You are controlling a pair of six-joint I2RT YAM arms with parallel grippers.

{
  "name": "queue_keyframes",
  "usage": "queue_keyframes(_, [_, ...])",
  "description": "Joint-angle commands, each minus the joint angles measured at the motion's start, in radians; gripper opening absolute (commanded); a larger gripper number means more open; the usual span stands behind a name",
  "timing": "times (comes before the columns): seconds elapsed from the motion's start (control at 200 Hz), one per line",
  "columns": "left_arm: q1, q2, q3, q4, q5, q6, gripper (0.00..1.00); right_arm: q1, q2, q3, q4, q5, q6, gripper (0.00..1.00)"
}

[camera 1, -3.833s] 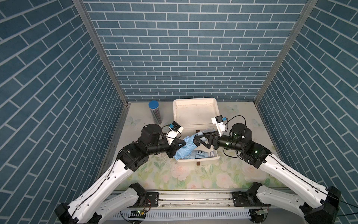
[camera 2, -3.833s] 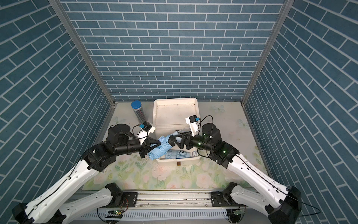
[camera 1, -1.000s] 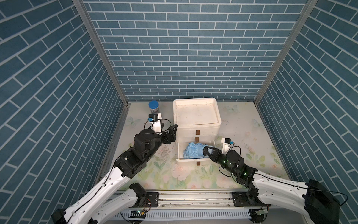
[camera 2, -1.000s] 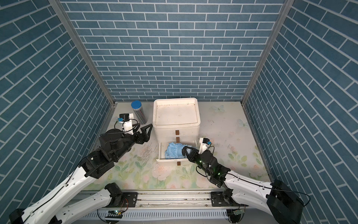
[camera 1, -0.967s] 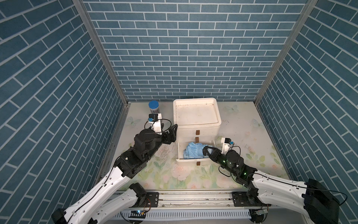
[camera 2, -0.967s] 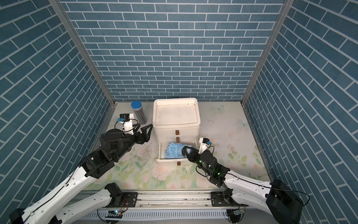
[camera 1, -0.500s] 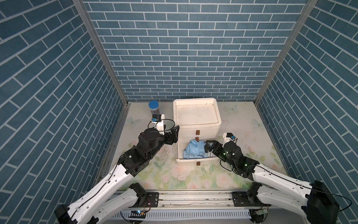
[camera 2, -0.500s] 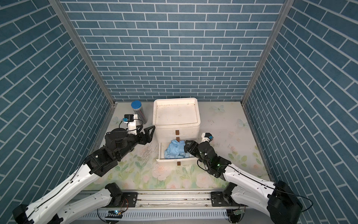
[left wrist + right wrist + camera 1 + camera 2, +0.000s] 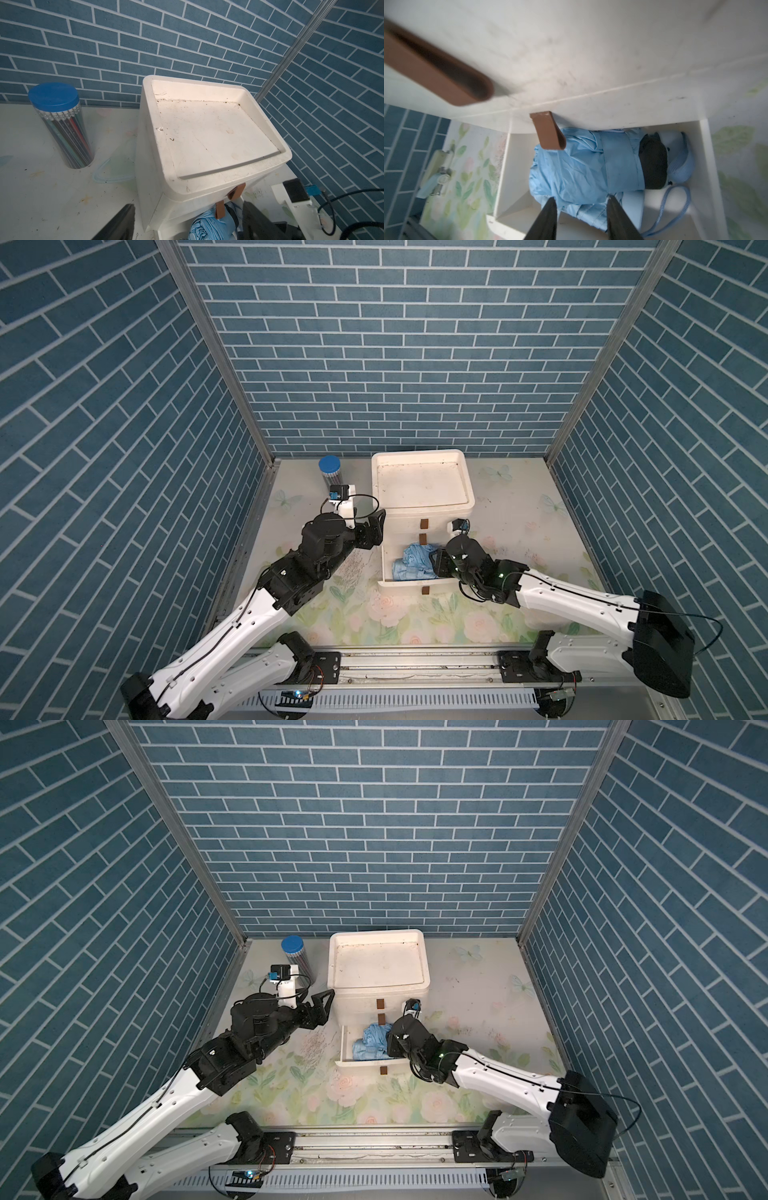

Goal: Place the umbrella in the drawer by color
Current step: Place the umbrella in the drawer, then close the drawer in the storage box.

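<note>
1. So, the light-blue folded umbrella lies with another inside the open bottom drawer of the white drawer unit, which stands mid back edge of the worktop.
2. The right gripper is over the drawer with its tips at the umbrella cloth. The fingers are partly apart. I cannot tell if they pinch cloth or have let go.
3. The left gripper is spread wide and empty, just beside the unit's left side.
4. Risk: the cloth bunches high right under the middle handle tab. Pushing the drawer shut could jam or pinch it.
5. Risk: the strap loop lies loose near the right fingers. Pulling back could snag it and drag the umbrella out.
6. Risk: if the fingers do hold cloth, lifting away would pull the umbrella up over the drawer rim.
7. Risk: shutting the drawer with the right gripper in it would hit the fingers.
8. Colour match is unchecked, since all tabs look brown and no drawer colour cue shows.
9. Counts:
   - two umbrellas
   - one drawer unit
   - three brown tabs
   - one drawer open
   - one blue-lidded pencil tube near the back-left corner
   - two grippers
</note>
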Motion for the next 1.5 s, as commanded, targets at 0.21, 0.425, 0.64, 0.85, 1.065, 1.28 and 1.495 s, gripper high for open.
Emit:
queue_keyframes(0.21, [-0.002, 0.009, 0.016, -0.040, -0.023, 0.021, 0.84, 0.017, 0.171, -0.047, 0.216, 0.085, -0.145, 0.41])
queue_keyframes(0.425, [-0.002, 0.025, 0.017, -0.033, -0.006, 0.020, 0.84, 0.042, 0.266, 0.009, 0.187, 0.165, -0.136, 0.46])
queue_keyframes(0.64, [-0.002, 0.048, 0.023, -0.032, -0.001, 0.023, 0.85, 0.067, 0.325, 0.036, 0.140, 0.188, -0.126, 0.63])
queue_keyframes(0.85, [0.000, 0.110, 0.087, -0.068, -0.084, 0.032, 0.87, 0.197, 0.159, 0.016, 0.080, 0.348, -0.148, 0.64])
queue_keyframes(1.065, [0.049, 0.249, 0.210, -0.111, -0.184, -0.002, 0.89, 0.368, -0.056, -0.067, 0.071, 0.441, -0.157, 0.63])
queue_keyframes(1.28, [0.093, 0.365, 0.269, -0.057, -0.127, -0.028, 0.83, 0.529, -0.094, -0.229, 0.169, 0.474, -0.022, 0.64])
queue_keyframes(1.495, [0.095, 0.487, 0.315, -0.033, -0.188, -0.028, 0.69, 0.544, -0.080, -0.245, 0.139, 0.459, 0.065, 0.67])
